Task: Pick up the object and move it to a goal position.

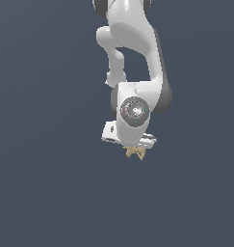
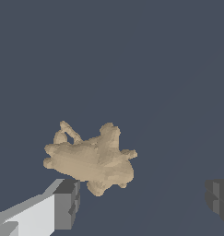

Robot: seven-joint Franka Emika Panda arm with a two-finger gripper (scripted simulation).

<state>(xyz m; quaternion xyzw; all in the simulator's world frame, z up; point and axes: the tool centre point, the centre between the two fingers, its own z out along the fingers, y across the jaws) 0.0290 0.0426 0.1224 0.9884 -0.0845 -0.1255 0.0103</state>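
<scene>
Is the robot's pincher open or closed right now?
Open. In the wrist view the end effector has its two dark fingertips far apart, and the tan toy animal sits between them, not squeezed.

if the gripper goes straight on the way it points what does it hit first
Probably the object: it lies just ahead of the open gripper, nearer one finger. Depth is unclear, so that finger may touch it first.

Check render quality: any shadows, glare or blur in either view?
Exterior view: flat, even lighting, no cast shadow under the object, only soft shading on the arm. Wrist view: sharp, no glare; the object looks faceted, and the tool is cropped at the frame edge.
</scene>
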